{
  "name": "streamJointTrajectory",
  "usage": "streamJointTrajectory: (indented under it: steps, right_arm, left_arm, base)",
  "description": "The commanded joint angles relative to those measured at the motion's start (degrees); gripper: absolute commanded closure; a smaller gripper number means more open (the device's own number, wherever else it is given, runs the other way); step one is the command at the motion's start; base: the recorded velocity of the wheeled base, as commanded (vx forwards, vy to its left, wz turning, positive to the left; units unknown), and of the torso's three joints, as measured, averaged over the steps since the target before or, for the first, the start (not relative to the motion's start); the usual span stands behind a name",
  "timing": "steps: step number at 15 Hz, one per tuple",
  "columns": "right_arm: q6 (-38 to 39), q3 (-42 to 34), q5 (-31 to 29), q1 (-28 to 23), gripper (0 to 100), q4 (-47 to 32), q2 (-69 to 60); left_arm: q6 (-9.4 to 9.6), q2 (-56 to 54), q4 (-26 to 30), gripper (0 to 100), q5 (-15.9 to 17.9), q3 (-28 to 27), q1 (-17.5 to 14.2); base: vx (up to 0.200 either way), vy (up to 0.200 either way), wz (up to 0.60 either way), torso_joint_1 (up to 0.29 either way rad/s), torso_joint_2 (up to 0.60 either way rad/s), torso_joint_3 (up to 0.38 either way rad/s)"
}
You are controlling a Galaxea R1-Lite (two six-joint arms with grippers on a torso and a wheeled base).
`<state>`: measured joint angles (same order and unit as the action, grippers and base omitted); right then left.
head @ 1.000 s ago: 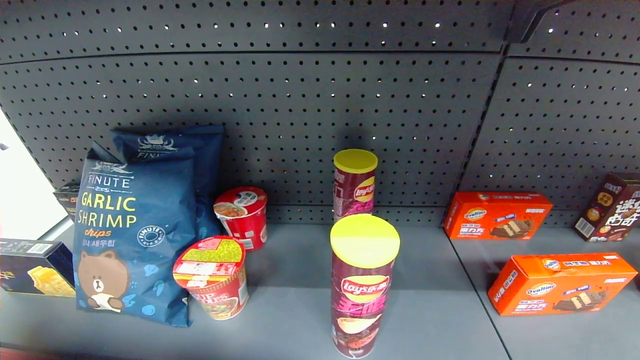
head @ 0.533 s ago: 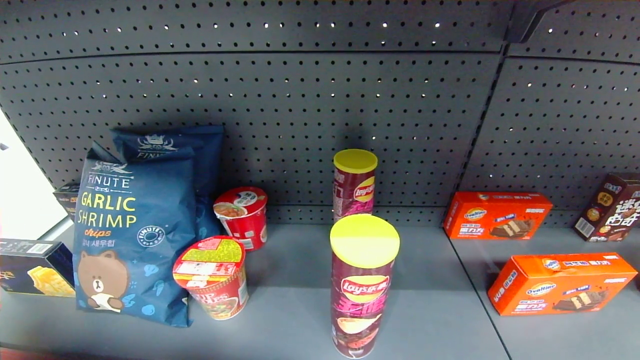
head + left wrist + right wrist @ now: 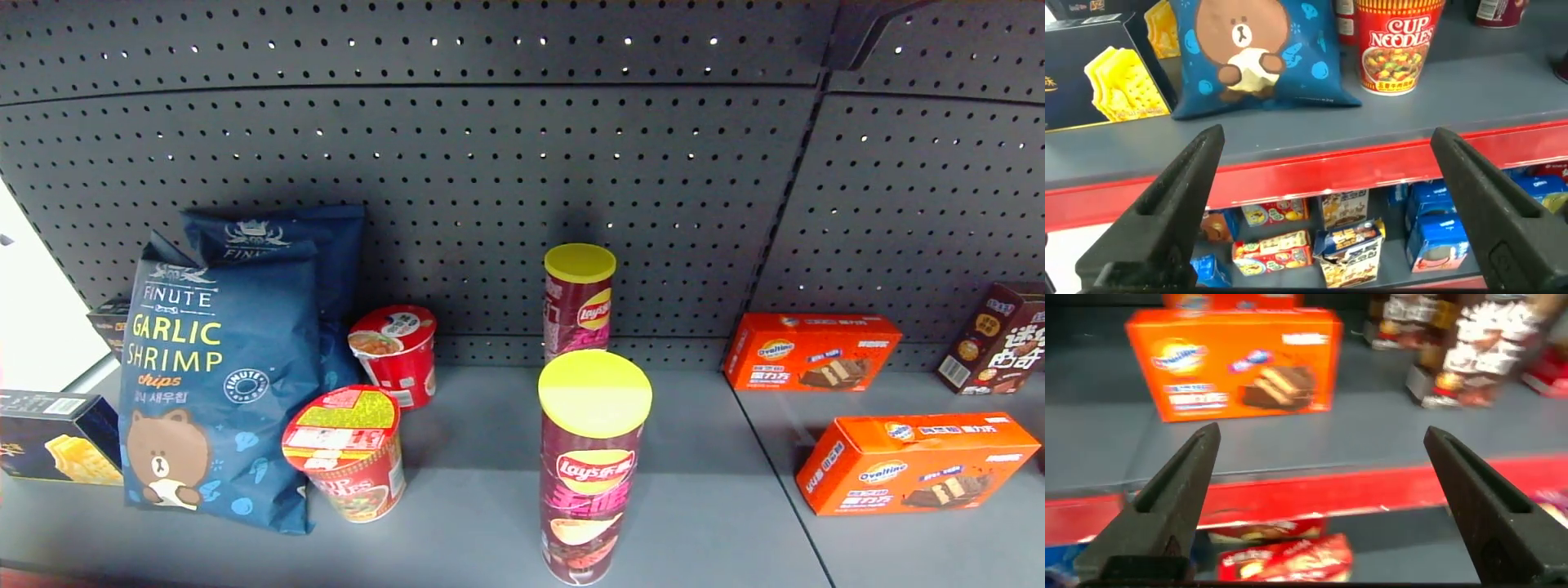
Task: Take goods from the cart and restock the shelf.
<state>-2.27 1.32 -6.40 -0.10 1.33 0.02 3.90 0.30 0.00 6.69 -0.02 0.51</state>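
Here, the grey shelf (image 3: 702, 506) holds all the goods. A big blue chip bag (image 3: 216, 384) stands at the left. Two orange boxes (image 3: 914, 461) lie at the right. Two tall chip cans (image 3: 592, 482) stand in the middle, one behind the other. Two red noodle cups (image 3: 347, 453) sit just beside the bag. The left gripper (image 3: 1327, 135) and the right gripper (image 3: 1321, 431) hang in front of the shelf's red edge, both wide open and holding nothing.

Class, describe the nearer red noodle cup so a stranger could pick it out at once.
Find the grey shelf backed by pegboard, then the big blue chips bag on its left side. The cup stands just right of that bag, near the shelf's front edge. Its lid carries a yellow-green patch, unlike the red cup behind it.
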Motion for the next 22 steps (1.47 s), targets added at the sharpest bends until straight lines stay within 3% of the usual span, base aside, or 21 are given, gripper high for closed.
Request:
streamJointTrajectory:
  steps: [1,3,5,6,8,10,11,12,14,15,17,22]
  right_arm:
    - [-0.19,-0.26,7.72,0.01,0,0.34,-0.02]
    - [-4.24,0.0,18.18,0.01,0,-0.36,-0.02]
    - [-3.27,0.53,15.89,-0.08,0,-2.38,-0.02]
    - [-1.78,0.44,9.12,0.01,0,-2.12,-0.02]
    - [-1.69,-0.53,3.32,0.01,0,1.13,-0.02]
    - [-0.98,-1.14,-14.96,0.01,0,2.1,-0.02]
    - [-0.19,-1.14,-17.07,0.01,0,2.01,-0.02]
    - [1.21,-1.14,-14.25,0.01,0,2.01,-0.02]
    - [1.04,-1.14,4.55,0.01,0,1.92,-0.02]
    - [0.69,-1.32,10.0,0.01,0,1.31,-0.02]
    - [3.59,-0.97,7.63,-0.25,0,-2.12,0.5]
    - [3.32,-1.23,7.54,0.01,0,-1.42,-0.02]
  left_arm:
    - [0.05,-0.22,0.0,0,-0.01,-0.06,0.02]
    - [-0.03,-0.22,0.0,0,-0.01,-0.06,0.02]
    - [-0.03,-0.22,0.0,0,-0.01,0.02,0.02]
    - [-0.03,-0.22,0.0,0,-0.01,-0.06,0.02]
    - [-0.03,-0.22,0.0,0,-0.01,0.02,0.02]
    - [0.14,-0.22,0.0,0,0.07,0.02,0.02]
    - [0.14,-0.22,0.0,0,-0.01,0.02,0.1]
    - [0.14,-0.22,0.0,0,-0.01,0.02,0.02]
    - [0.14,-0.22,0.0,0,-0.01,0.02,0.02]
    - [0.14,-0.22,0.0,0,-0.01,0.02,0.02]
    - [0.14,-0.22,0.0,0,0.07,0.02,0.1]
    - [0.05,-0.22,0.0,0,0.07,0.02,0.02]
  base:
    - [0.0,0.0,0.0,0.0,0.0,0.0]
    - [0.0,0.0,0.0,0.0,0.0,0.0]
    - [0.0,0.0,0.0,0.0,0.0,0.0]
    - [0.0,0.0,0.0,0.0,0.0,0.0]
    - [0.0,0.0,0.0,0.0,0.0,0.0]
    - [0.0,0.0,0.0,0.0,0.0,0.0]
    - [0.0,0.0,0.0,0.0,0.0,0.0]
    - [0.0,0.0,0.0,0.0,0.0,0.0]
    - [0.0,0.0,0.0,0.0,0.0,0.0]
    - [0.0,0.0,0.0,0.0,0.0,0.0]
    - [0.0,0.0,0.0,0.0,0.0,0.0]
    - [-0.08,0.0,0.0,0.001,0.0,0.001]
